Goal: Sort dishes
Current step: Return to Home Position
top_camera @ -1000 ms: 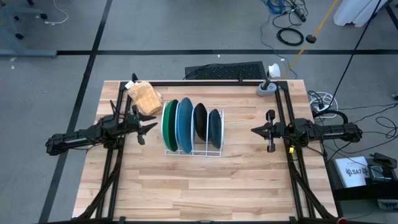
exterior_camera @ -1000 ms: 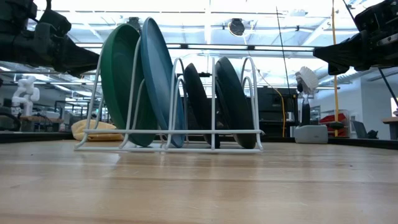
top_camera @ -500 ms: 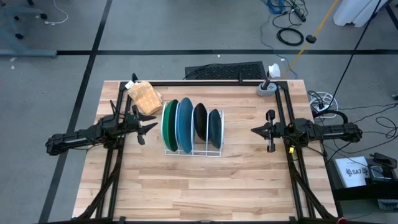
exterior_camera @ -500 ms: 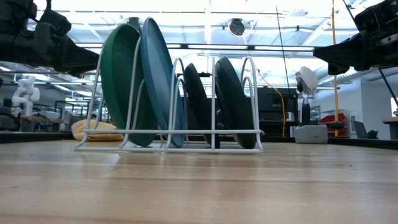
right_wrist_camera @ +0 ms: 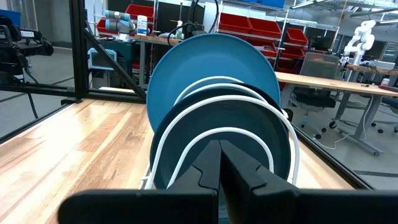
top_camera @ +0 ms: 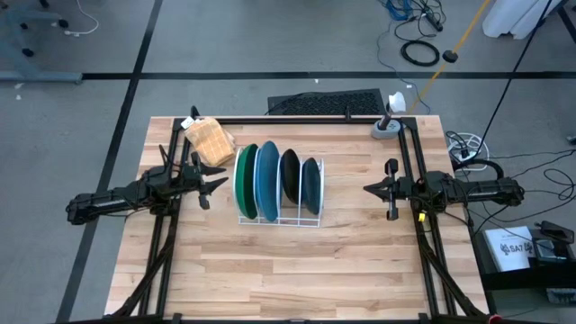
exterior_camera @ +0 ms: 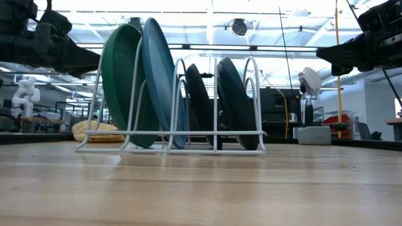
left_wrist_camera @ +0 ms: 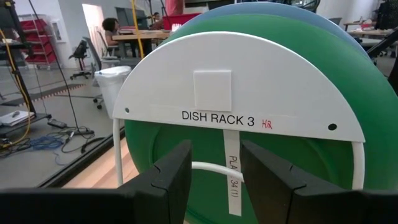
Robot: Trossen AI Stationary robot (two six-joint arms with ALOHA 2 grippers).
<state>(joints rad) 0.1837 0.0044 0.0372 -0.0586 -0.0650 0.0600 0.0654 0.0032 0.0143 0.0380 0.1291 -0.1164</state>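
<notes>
Four plates stand on edge in the slots of a white wire rack (top_camera: 279,216) at mid-table: a large green plate (top_camera: 245,180), a large light-blue plate (top_camera: 266,178), a smaller black plate (top_camera: 290,175) and a smaller dark-teal plate (top_camera: 311,183). The low view shows the green plate (exterior_camera: 122,81), light-blue plate (exterior_camera: 160,75), black plate (exterior_camera: 200,100) and dark-teal plate (exterior_camera: 237,100). My left gripper (top_camera: 209,186) hovers open just left of the rack, facing its white end label (left_wrist_camera: 239,93). My right gripper (top_camera: 369,189) hovers shut well to the rack's right, pointing at the dark-teal plate (right_wrist_camera: 224,134).
A tan woven object (top_camera: 209,139) lies at the far left of the table, behind the left gripper. A grey stand (top_camera: 387,126) sits at the far right corner. Bare wood (top_camera: 288,270) spreads across the near half of the table.
</notes>
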